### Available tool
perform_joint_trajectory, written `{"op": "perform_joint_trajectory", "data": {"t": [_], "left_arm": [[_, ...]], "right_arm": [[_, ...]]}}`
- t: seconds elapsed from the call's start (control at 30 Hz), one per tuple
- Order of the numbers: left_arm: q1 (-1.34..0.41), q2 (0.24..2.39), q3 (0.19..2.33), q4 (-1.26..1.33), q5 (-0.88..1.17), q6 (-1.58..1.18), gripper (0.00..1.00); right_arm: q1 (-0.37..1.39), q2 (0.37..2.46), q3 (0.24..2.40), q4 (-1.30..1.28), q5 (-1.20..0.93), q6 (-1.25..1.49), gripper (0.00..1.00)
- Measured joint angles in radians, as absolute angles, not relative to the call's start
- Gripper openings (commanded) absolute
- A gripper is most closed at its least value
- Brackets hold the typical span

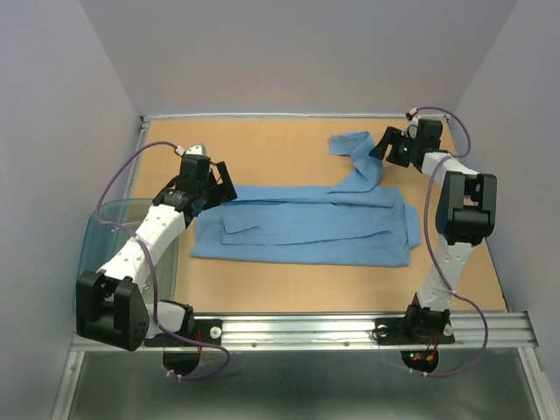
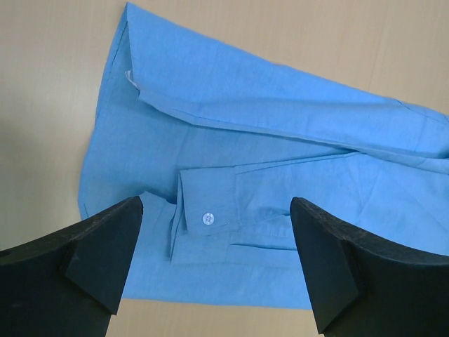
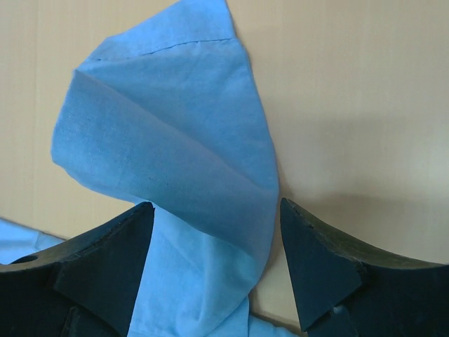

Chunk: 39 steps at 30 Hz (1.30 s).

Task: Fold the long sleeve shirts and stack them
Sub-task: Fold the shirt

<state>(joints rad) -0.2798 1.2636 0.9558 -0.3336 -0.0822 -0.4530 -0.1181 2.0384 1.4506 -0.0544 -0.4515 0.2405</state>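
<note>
One light blue long sleeve shirt (image 1: 306, 226) lies flat across the middle of the table, folded lengthwise. One sleeve (image 1: 357, 156) runs out toward the back right and lies loosely doubled over. My left gripper (image 1: 224, 182) hovers open over the shirt's left end. In the left wrist view, a buttoned cuff (image 2: 207, 218) lies on the cloth between the spread fingers (image 2: 105, 256) of the left gripper (image 2: 217, 253). My right gripper (image 1: 383, 145) stands open beside the sleeve. In the right wrist view, that gripper (image 3: 214, 242) straddles the sleeve (image 3: 175, 140), which lies slack below without being pinched.
A clear bluish plastic tub (image 1: 109, 229) sits at the table's left edge, under the left arm. A metal rail (image 1: 306, 331) runs along the near edge. Bare wooden tabletop (image 1: 262, 144) shows behind the shirt and in front of it.
</note>
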Motion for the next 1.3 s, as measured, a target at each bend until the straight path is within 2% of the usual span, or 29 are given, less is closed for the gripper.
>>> {"op": "perform_joint_trajectory", "data": {"t": [0.1, 0.2, 0.23, 0.27, 0.3, 0.33, 0.47, 0.6, 0.73, 0.93, 1.1, 1.13, 1.23, 1.27, 1.3], "left_arm": [[-0.28, 1.259, 0.955, -0.334, -0.083, -0.453, 0.98], [-0.28, 1.259, 0.955, -0.334, -0.083, -0.453, 0.98], [-0.28, 1.259, 0.953, -0.333, -0.083, -0.453, 0.98], [-0.28, 1.259, 0.949, -0.33, -0.082, -0.453, 0.98], [-0.28, 1.259, 0.943, -0.331, -0.082, -0.454, 0.98], [-0.28, 1.259, 0.938, -0.333, -0.081, -0.454, 0.98], [-0.28, 1.259, 0.924, -0.334, -0.08, -0.457, 0.98], [-0.28, 1.259, 0.922, -0.331, -0.08, -0.462, 0.98], [-0.28, 1.259, 0.914, -0.323, -0.08, -0.468, 0.98], [-0.28, 1.263, 0.911, -0.315, -0.08, -0.483, 0.98], [-0.3, 1.272, 0.911, -0.307, -0.079, -0.508, 0.98], [-0.312, 1.273, 0.911, -0.307, -0.078, -0.516, 0.98], [-0.345, 1.273, 0.91, -0.302, -0.079, -0.531, 0.98], [-0.353, 1.273, 0.908, -0.301, -0.078, -0.536, 0.98], [-0.362, 1.272, 0.907, -0.299, -0.079, -0.541, 0.98]], "right_arm": [[-0.118, 2.067, 1.451, -0.041, -0.5, 0.211, 0.77], [-0.117, 2.085, 1.451, -0.037, -0.532, 0.185, 0.63], [-0.117, 2.089, 1.451, -0.037, -0.539, 0.177, 0.57], [-0.117, 2.092, 1.451, -0.037, -0.546, 0.172, 0.42], [-0.117, 2.093, 1.451, -0.036, -0.554, 0.167, 0.33], [-0.117, 2.093, 1.451, -0.035, -0.559, 0.164, 0.18], [-0.113, 2.091, 1.45, -0.034, -0.577, 0.15, 0.01], [-0.101, 2.048, 1.43, -0.037, -0.564, 0.149, 0.0], [-0.056, 1.858, 1.315, -0.03, -0.521, 0.155, 0.01], [0.086, 1.543, 1.08, 0.014, -0.447, 0.211, 0.01], [0.22, 1.442, 0.873, 0.008, -0.383, 0.279, 0.03], [0.25, 1.415, 0.811, 0.002, -0.359, 0.311, 0.09], [0.285, 1.343, 0.705, -0.024, -0.33, 0.376, 0.19], [0.292, 1.296, 0.667, -0.036, -0.318, 0.402, 0.35], [0.295, 1.261, 0.643, -0.043, -0.311, 0.422, 0.44]]}}
